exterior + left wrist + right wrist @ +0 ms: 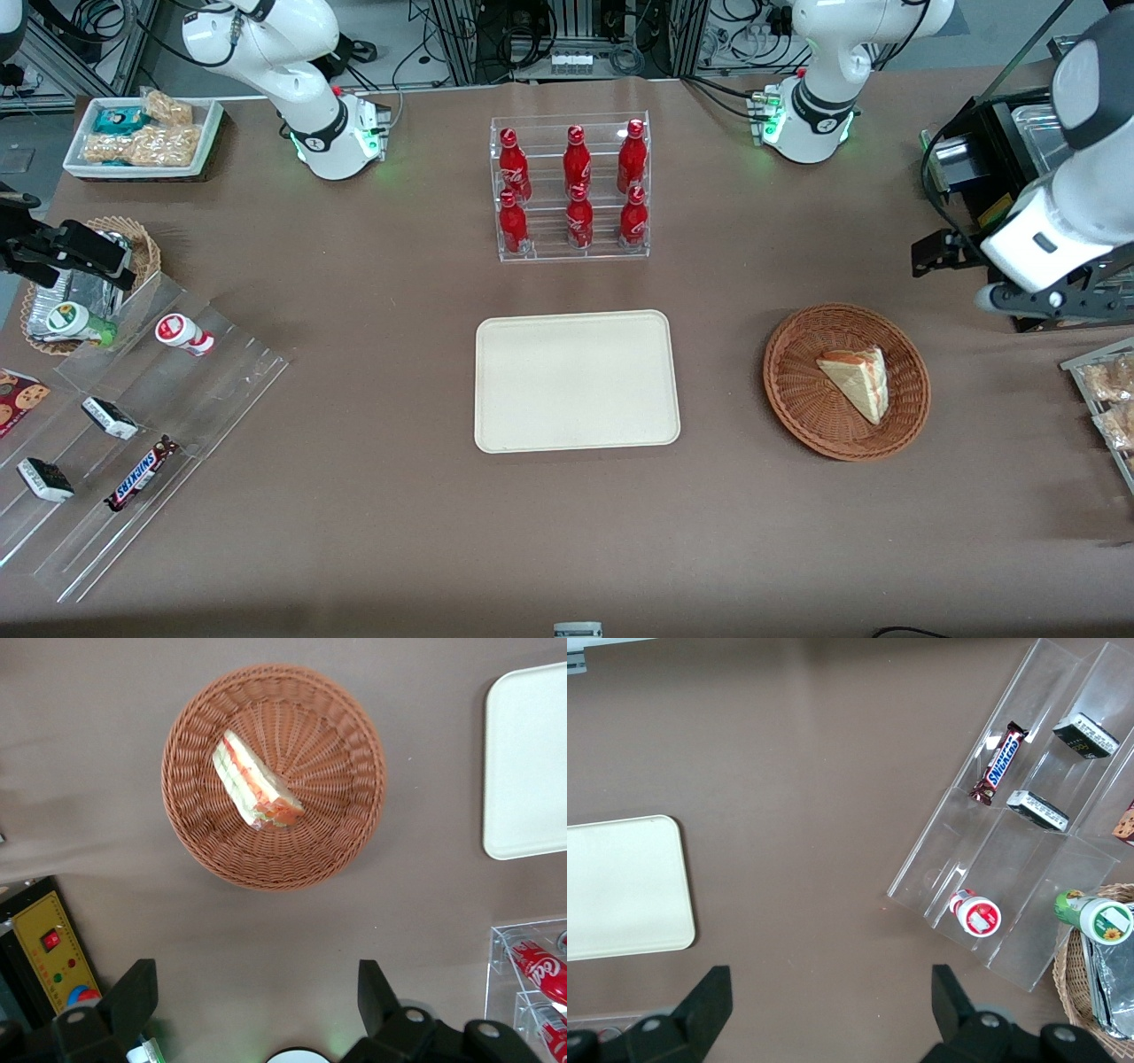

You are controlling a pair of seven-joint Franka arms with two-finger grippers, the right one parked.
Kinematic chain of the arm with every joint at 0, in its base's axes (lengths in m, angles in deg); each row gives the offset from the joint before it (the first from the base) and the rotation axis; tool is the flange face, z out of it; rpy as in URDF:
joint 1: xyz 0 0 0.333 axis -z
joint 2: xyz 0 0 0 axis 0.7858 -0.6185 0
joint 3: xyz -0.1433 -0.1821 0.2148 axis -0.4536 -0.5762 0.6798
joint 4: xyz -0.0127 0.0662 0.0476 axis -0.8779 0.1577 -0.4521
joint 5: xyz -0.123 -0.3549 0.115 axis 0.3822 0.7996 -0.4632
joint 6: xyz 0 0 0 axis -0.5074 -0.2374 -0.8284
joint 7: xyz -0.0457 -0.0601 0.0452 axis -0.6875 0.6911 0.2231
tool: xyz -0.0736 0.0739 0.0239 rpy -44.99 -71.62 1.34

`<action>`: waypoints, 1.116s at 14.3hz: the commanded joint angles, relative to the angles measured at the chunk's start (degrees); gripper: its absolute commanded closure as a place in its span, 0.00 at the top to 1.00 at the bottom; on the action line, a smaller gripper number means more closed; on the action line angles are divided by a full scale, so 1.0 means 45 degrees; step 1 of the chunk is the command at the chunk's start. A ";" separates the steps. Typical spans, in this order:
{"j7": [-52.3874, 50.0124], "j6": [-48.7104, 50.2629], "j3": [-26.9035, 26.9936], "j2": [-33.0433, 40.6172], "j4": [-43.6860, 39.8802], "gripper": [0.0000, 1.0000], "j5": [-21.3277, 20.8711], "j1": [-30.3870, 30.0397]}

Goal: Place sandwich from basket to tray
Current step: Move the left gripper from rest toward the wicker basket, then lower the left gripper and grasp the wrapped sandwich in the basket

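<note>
Sandwich [858, 381] lies flat in basket [797, 390] toward working arm's end of table [354, 496], tray [576, 381] bare mid-table; gripper [257, 1001] hangs high above the basket's rim, fingers [133, 997] spread wide and empty, likely poised for descent.

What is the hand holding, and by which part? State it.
Nothing. The hand hangs open above the table beside the basket; the sandwich lies untouched in the basket.

Brown woven basket [802, 403], cream tray [577, 381], white-red-green sandwich [858, 378].
</note>
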State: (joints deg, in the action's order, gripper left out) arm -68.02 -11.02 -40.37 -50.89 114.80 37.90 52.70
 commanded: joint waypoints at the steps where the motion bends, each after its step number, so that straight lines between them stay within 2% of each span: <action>1: -0.0030 -0.1124 0.0063 -0.0286 0.0811 1.00 -0.0139 -0.0318; 9: -0.1490 -0.7079 0.0063 -0.0325 0.5205 1.00 -0.0119 -0.0437; 11: -0.3514 -0.8430 0.0063 -0.0519 0.5873 1.00 -0.0158 -0.0399; 16: -0.8376 -1.0091 0.0044 -0.1359 0.6128 1.00 -0.0100 -0.0379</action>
State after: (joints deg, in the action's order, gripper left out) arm -96.44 -52.82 -39.92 -55.90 141.66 37.89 50.97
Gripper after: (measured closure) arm 0.000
